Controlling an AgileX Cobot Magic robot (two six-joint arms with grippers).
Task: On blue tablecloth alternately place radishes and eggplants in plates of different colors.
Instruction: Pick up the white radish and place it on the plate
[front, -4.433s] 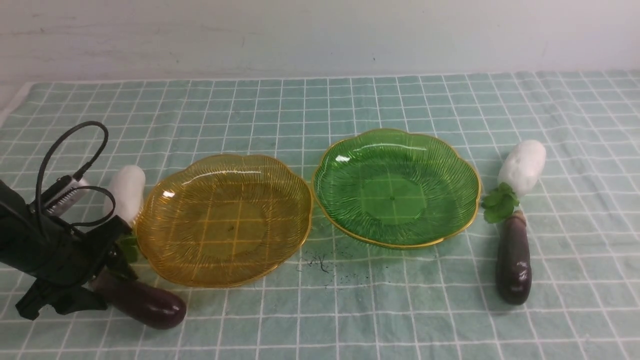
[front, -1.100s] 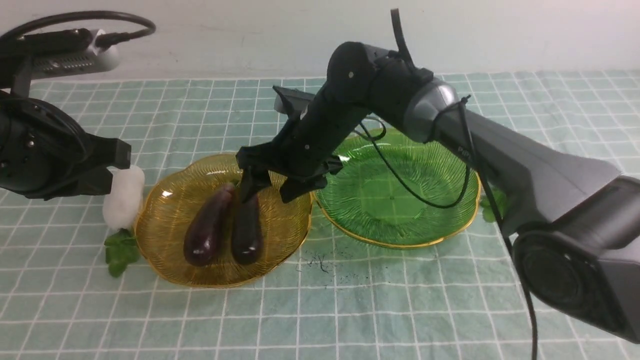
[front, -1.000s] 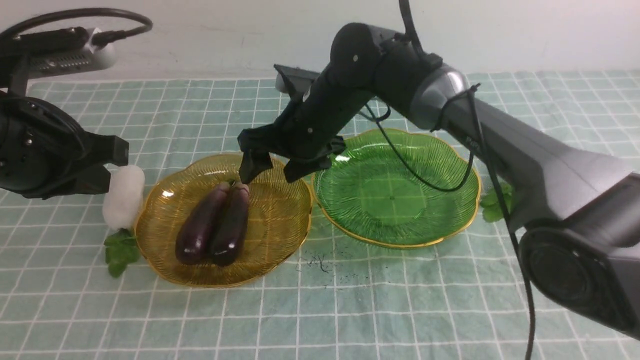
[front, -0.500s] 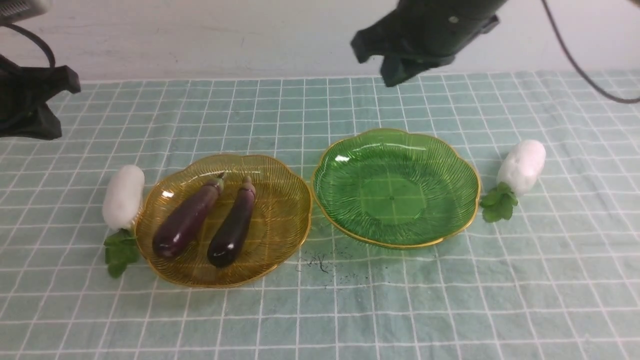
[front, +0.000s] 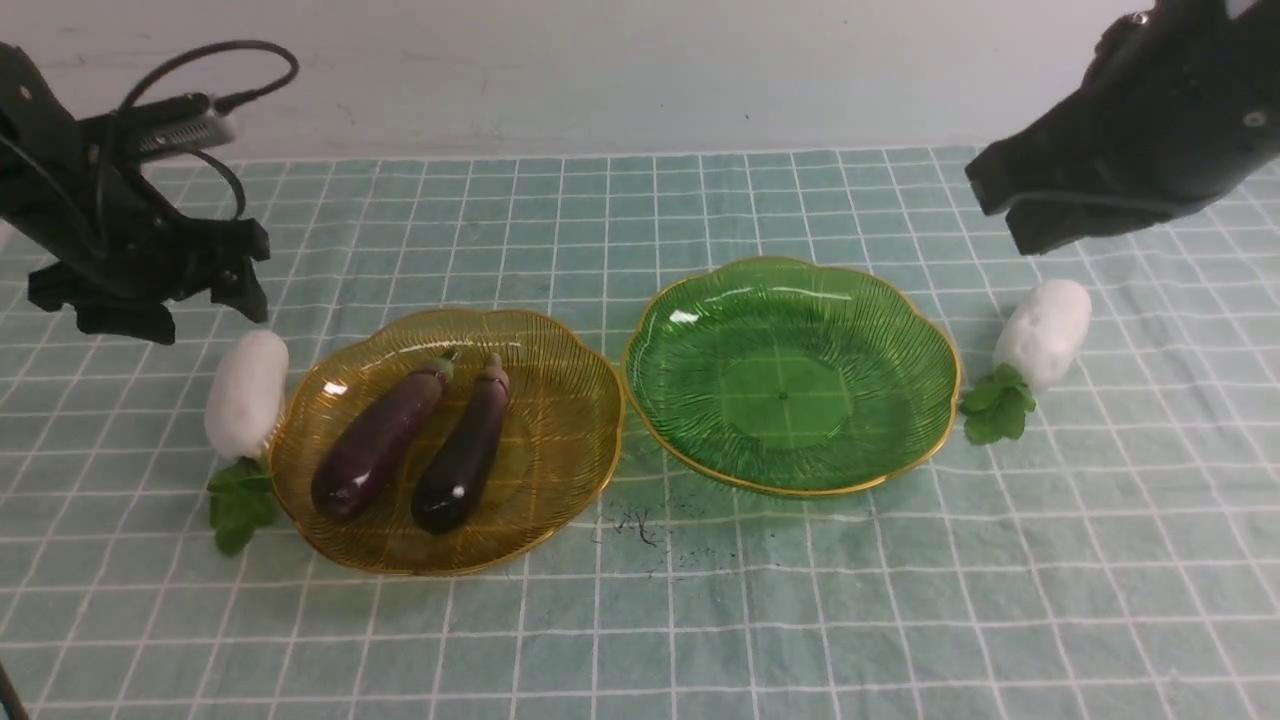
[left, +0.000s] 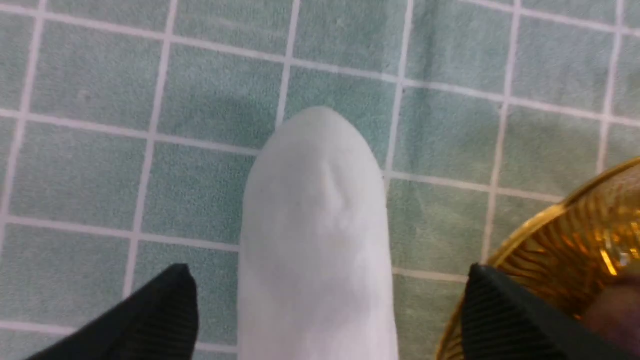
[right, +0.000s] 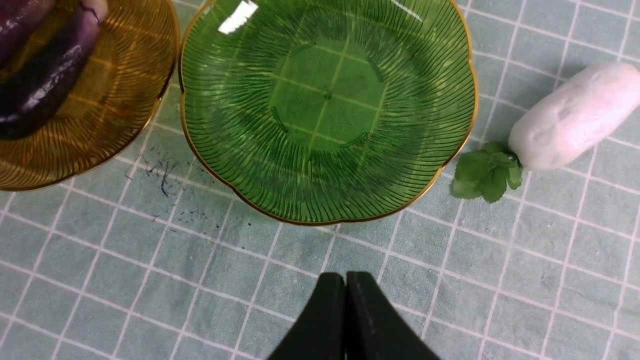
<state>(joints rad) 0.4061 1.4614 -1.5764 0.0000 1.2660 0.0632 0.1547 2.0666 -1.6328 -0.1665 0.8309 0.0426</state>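
Observation:
On the blue tablecloth the amber plate holds both eggplants: one lies left of the other. The green plate is empty. One radish lies just left of the amber plate, leaves toward me. My left gripper hovers open above it; in the left wrist view its fingers straddle this radish without touching. The other radish lies right of the green plate. My right gripper hangs shut and empty above and behind it, fingertips pressed together.
A pale wall runs behind the table's far edge. Small dark specks mark the cloth in front of the gap between the plates. In the right wrist view the green plate sits between the amber plate and the radish.
My right gripper let go of the second eggplant in the amber plate, rose, swung to the far right and shut. My left gripper opened and came down over the left radish.

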